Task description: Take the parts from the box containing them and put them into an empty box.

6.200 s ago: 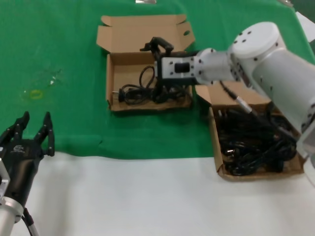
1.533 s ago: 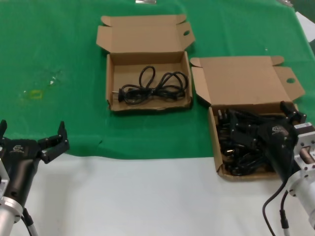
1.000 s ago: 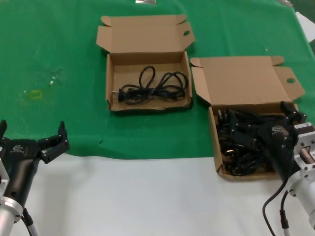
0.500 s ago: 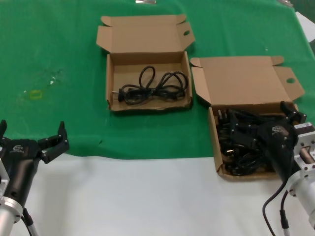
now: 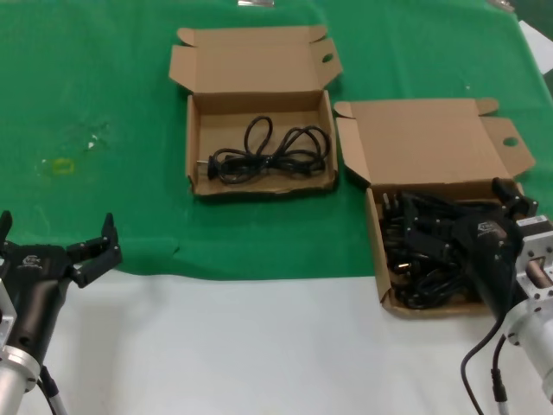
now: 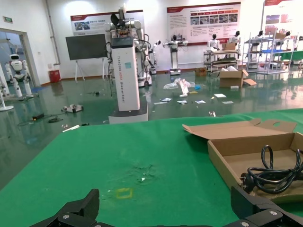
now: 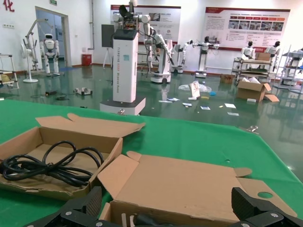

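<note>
Two open brown cardboard boxes sit on the green cloth: the far box (image 5: 259,143) holds one looped black rubber power cord (image 5: 268,156), the near-right box (image 5: 436,216) a tangled heap of black cords (image 5: 415,255). We note the black right gripper (image 5: 510,203) low over that heap, fingers spread, holding nothing. Our black left gripper (image 5: 56,238) waits at the near-left cloth edge, fingers apart.

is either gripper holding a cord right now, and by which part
Neither holds anything. The right gripper is open, over the box full of black looped power cords. The left gripper is open near the table's front edge.
</note>
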Robot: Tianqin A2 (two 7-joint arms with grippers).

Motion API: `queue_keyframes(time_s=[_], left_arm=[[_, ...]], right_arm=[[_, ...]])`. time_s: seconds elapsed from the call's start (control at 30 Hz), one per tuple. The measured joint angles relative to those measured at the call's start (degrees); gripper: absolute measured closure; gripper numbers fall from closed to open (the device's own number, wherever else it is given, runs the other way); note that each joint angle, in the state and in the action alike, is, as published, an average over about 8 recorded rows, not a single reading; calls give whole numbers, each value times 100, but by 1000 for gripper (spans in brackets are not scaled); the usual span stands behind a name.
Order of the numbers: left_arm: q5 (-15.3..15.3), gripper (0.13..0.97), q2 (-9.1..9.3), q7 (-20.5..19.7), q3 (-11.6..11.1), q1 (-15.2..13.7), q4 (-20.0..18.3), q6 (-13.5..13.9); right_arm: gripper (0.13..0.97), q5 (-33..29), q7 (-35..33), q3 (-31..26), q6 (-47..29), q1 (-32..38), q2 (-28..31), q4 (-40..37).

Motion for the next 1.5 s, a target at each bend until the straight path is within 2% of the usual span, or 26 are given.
queue_keyframes(time_s=[1.5], left_arm=[[0, 132, 0, 0, 0, 0, 0, 0]], right_arm=[[129, 0, 0, 0, 0, 0, 0, 0]])
